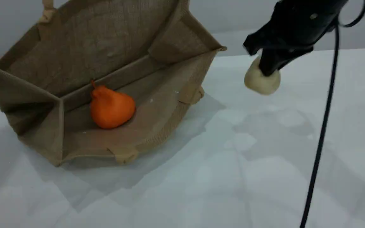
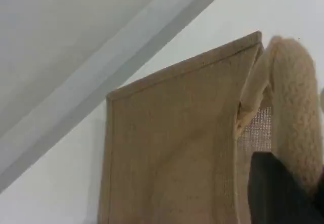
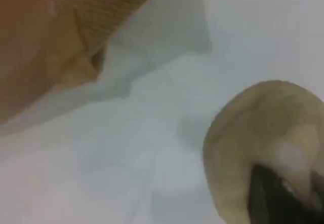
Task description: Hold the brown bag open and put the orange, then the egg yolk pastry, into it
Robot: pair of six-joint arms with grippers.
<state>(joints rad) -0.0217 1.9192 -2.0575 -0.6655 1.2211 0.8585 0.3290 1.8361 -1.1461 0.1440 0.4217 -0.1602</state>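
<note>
The brown bag [image 1: 84, 47] lies tipped on its side at the left, its mouth held wide toward the camera. Inside it, on the lower wall, rests the orange [image 1: 111, 107]. To the right of the bag, my right gripper [image 1: 268, 68] is shut on the egg yolk pastry [image 1: 261, 81] and holds it lifted off the table. The right wrist view shows the pastry [image 3: 253, 138] close up at my fingertip, with the bag's edge [image 3: 45, 46] at upper left. In the left wrist view, my left gripper [image 2: 278, 188] is shut on the bag's padded handle [image 2: 296, 107], above the bag's wall [image 2: 172, 148].
A black cable [image 1: 323, 126] hangs from the right arm down to the frame's bottom edge. The bag's other handle [image 1: 125, 155] lies on the white table [image 1: 201, 177] under the bag's front rim. A grey wall rises behind the table.
</note>
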